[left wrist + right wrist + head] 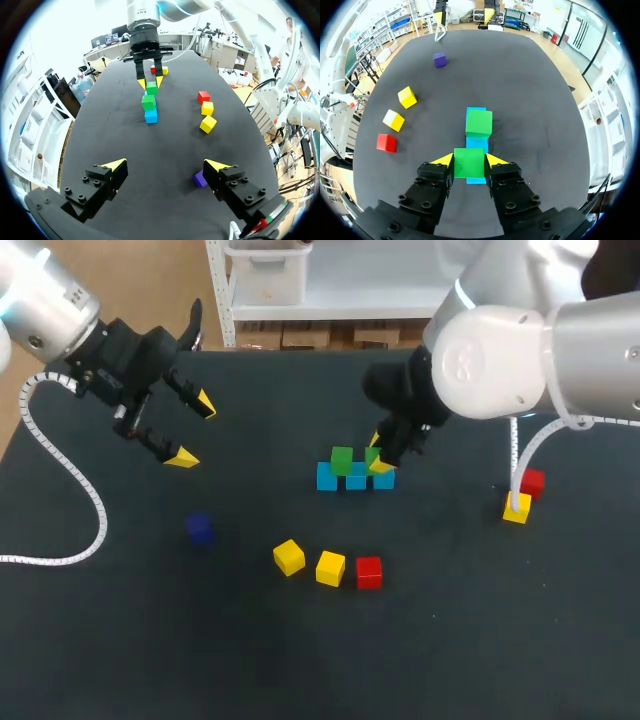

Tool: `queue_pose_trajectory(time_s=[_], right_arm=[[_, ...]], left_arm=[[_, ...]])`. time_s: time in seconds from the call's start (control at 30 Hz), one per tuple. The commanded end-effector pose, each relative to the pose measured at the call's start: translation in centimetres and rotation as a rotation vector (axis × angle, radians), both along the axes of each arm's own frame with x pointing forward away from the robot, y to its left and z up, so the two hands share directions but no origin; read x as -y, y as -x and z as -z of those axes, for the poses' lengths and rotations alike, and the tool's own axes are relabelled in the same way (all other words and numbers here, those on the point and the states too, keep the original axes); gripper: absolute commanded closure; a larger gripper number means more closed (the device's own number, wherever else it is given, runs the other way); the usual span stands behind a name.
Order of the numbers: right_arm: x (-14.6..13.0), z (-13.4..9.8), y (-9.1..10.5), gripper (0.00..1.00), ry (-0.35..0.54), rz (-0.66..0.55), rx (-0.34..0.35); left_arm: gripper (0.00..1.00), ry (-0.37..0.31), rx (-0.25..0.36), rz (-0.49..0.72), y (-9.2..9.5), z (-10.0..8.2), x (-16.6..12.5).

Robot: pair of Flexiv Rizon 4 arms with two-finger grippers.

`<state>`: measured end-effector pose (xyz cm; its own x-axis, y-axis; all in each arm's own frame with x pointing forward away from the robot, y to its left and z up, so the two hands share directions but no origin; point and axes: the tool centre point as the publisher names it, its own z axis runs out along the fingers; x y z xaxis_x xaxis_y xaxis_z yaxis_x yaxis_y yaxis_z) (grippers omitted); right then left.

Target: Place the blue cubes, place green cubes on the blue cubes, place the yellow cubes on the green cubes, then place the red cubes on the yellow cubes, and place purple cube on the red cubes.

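The blue cubes (476,111) lie in a row, and the green layer looks nearly done: one green cube (479,123) sits on the row just ahead of the right pincer (469,161), whose fingers are closed on a second green cube (469,165) over the nearest blue one. By my judgement, the yellow cubes (330,568), red cubes (369,572) and purple cube (200,178) have yet to be stacked. The purple one lies well away from the left pincer (165,165), which hangs open and empty, well apart from the stack. No container shows on the table; the loose cubes rest on it
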<state>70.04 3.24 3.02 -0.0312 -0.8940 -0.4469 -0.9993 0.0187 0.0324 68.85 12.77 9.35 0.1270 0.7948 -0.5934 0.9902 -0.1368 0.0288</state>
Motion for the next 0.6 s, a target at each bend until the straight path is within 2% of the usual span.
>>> queue_pose_trajectory(time_s=[0.03, 0.6], right_arm=[[-0.12, 0.09, -0.33, 1.0, 0.002, -0.003, -0.001], [-0.08, 0.4, -0.9, 1.0, 0.022, -0.005, -0.004]], left_arm=[[0.0, 0.003, 0.001, 0.004, -0.12, 0.08, -0.09], [0.0, 0.003, 0.001, 0.004, -0.12, 0.08, -0.09]])
